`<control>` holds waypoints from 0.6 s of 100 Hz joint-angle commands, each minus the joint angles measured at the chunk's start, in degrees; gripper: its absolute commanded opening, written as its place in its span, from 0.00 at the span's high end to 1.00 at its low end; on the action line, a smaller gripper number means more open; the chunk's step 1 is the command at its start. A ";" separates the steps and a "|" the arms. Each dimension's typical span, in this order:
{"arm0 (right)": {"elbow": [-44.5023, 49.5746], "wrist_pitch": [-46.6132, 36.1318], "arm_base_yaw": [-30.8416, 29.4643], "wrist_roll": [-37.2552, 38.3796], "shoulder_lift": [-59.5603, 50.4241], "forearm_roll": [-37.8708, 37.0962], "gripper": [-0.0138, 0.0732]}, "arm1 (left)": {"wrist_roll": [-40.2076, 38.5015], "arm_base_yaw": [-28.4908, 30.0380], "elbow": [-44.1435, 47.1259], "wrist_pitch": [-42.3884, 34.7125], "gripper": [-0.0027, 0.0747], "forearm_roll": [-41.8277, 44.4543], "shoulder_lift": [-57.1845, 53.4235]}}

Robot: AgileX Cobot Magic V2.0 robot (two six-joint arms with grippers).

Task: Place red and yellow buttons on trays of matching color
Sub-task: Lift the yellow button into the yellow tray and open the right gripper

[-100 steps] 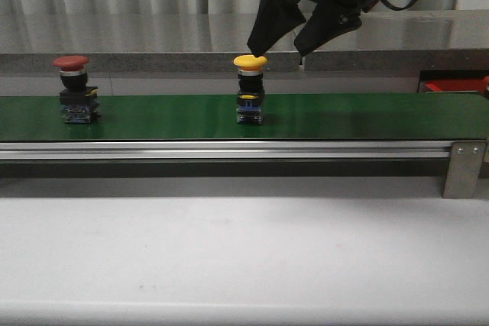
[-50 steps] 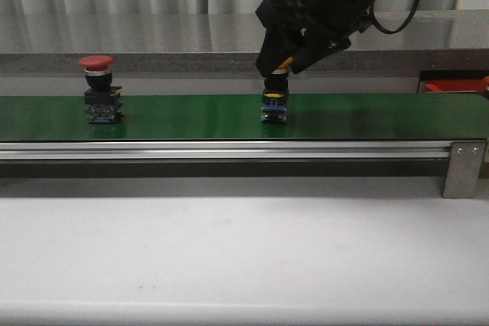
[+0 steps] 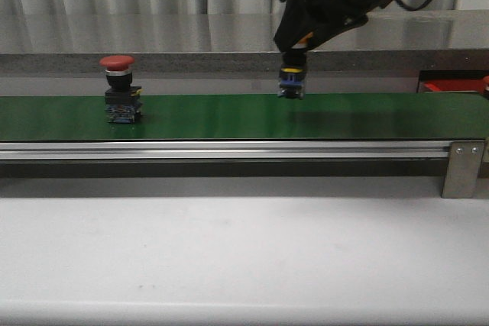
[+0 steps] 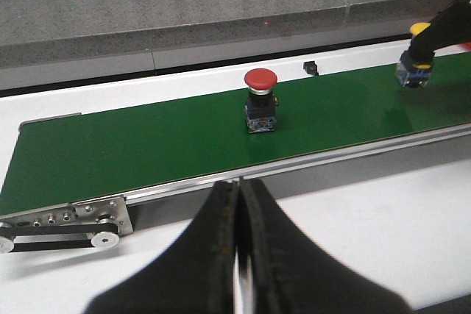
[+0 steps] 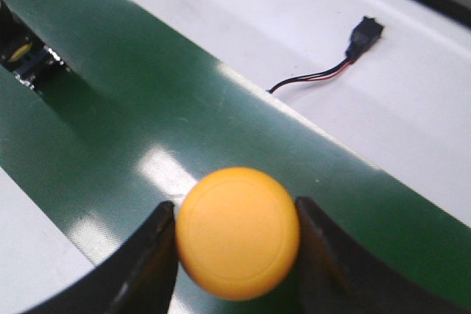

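Yellow button (image 3: 292,82): hanging clear above the green belt (image 3: 229,116), toward its right end, near the far edge.
Right tool (image 3: 299,42): clamping the yellow cap (image 5: 238,232) between both fingers.
Red button (image 3: 120,89): standing upright on the belt's left part.
Left tool (image 4: 239,255): hovering with fingers pressed together, holding nothing.

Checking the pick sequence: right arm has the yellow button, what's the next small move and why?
Probably keep lifting and carry it off the belt toward a yellow tray, which isn't visible here. The right gripper has its jaws shut on the yellow button, whose base hangs just clear of the green belt. The red button can wait.
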 commanded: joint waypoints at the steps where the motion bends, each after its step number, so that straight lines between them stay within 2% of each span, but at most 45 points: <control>1: 1.98 -4.34 -2.09 -0.59 -7.40 1.07 0.62 | -0.20 -0.51 -1.47 -3.70 0.99 -1.40 0.43; 34: 15.26 -4.44 -13.28 -0.53 -22.45 1.90 0.62 | -0.20 -0.51 -1.47 -3.70 0.99 -1.40 0.43; 60: 22.09 -4.47 -27.16 -0.53 -30.78 1.98 0.62 | -0.20 -0.51 -1.47 -3.70 0.99 -1.40 0.43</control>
